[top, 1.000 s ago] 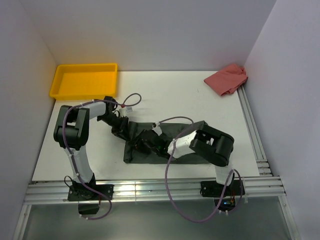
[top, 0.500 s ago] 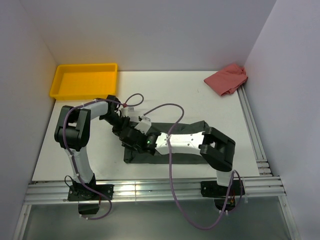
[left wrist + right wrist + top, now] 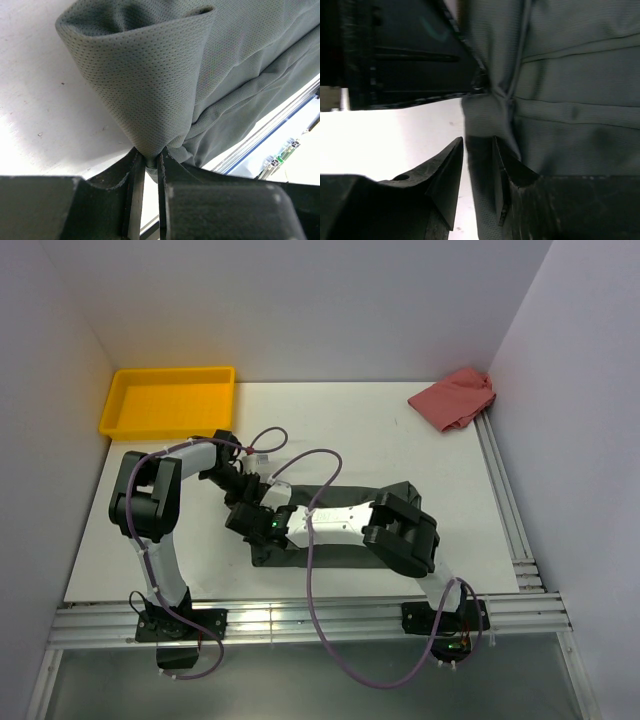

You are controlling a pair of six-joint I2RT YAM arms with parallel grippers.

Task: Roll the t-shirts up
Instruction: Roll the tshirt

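A dark grey t-shirt [image 3: 325, 556] lies folded into a long strip across the near middle of the table. My left gripper [image 3: 248, 502] is shut on a pinch of cloth at the strip's left end. In the left wrist view the t-shirt [image 3: 150, 75] rises from the left gripper [image 3: 151, 159] as a lifted cone of fabric. My right arm reaches left over the strip. The right gripper [image 3: 240, 522] is at the same left end. In the right wrist view the right gripper [image 3: 479, 142] stands open, with the edge of the t-shirt [image 3: 570, 100] lying between its jaws.
A yellow tray [image 3: 167, 400] sits at the back left. A pink cloth [image 3: 455, 397] lies crumpled at the back right corner. Metal rails run along the front edge [image 3: 300, 620] and the right edge [image 3: 505, 500]. White walls close in the table.
My right gripper has turned and shifted slightly at the shirt's left end beside the left gripper. The left gripper keeps its pinch and has barely moved.
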